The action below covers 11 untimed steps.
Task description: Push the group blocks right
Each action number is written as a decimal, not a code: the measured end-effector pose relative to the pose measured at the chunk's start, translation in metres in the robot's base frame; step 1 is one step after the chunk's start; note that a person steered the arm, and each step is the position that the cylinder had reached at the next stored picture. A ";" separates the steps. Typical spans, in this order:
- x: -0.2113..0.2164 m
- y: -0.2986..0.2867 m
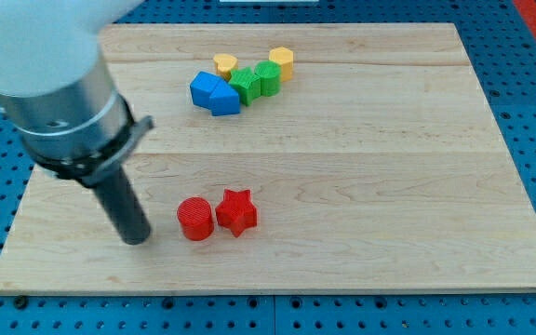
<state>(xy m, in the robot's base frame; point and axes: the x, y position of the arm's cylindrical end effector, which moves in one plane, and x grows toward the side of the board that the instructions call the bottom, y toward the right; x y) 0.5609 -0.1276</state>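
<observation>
A cluster of blocks sits near the view's top centre: two blue blocks [214, 92] at its left, a green star-like block [246, 84], a green block [268, 75], a yellow block [225, 64] and a yellow hexagon [281, 61]. Lower down, a red cylinder [194, 219] touches a red star [236, 211] on its right. My tip [136, 238] rests on the board to the left of the red cylinder, a short gap away, and well below the top cluster.
The wooden board [389, 167] lies on a blue perforated table [529, 56]. The arm's large grey and white body [49, 74] covers the board's top left corner.
</observation>
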 end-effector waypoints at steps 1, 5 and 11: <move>-0.003 0.033; -0.116 0.047; -0.225 -0.021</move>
